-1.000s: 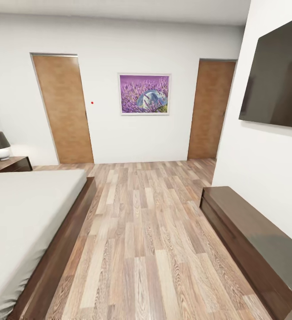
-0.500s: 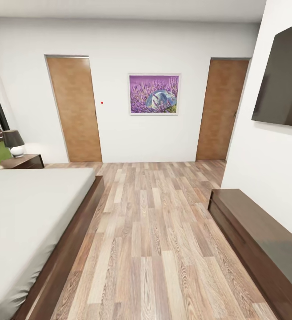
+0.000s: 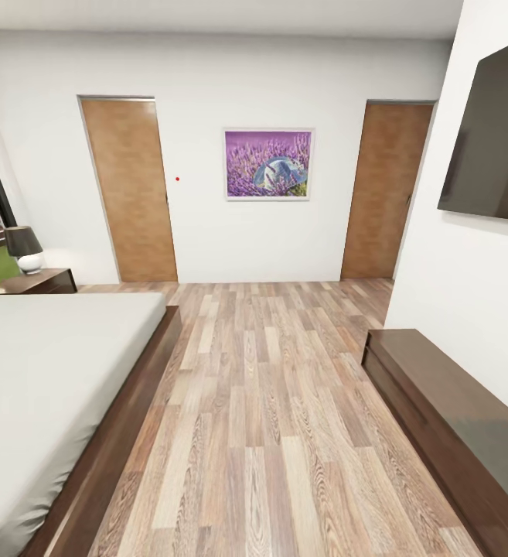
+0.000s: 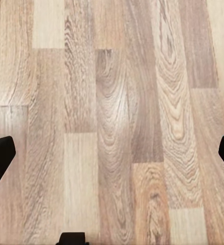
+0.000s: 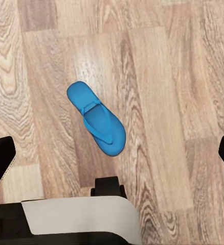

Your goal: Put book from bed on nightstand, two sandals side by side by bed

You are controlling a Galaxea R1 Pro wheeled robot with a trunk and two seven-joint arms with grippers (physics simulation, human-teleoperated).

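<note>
The bed (image 3: 45, 387), a grey mattress in a dark brown frame, takes up the left of the head view. One nightstand (image 3: 41, 280) stands beyond it at the far left, carrying a small lamp. In the right wrist view a bright blue sandal (image 5: 96, 118) lies flat on the wood floor. My right gripper (image 5: 112, 158) hangs open above it, fingers spread wide and not touching it. My left gripper (image 4: 112, 158) is open too, over bare planks. The book and the other sandal are out of view.
A low dark brown bench (image 3: 447, 418) runs along the right wall under a wall-mounted TV (image 3: 489, 139). Two light-brown doors (image 3: 130, 189) and a purple picture (image 3: 268, 164) are on the far wall. A wide strip of plank floor (image 3: 261, 402) lies between bed and bench.
One second ago the camera turned left, shifting the whole view right and bringing the window edge into sight. Over the last half second nothing has changed.
</note>
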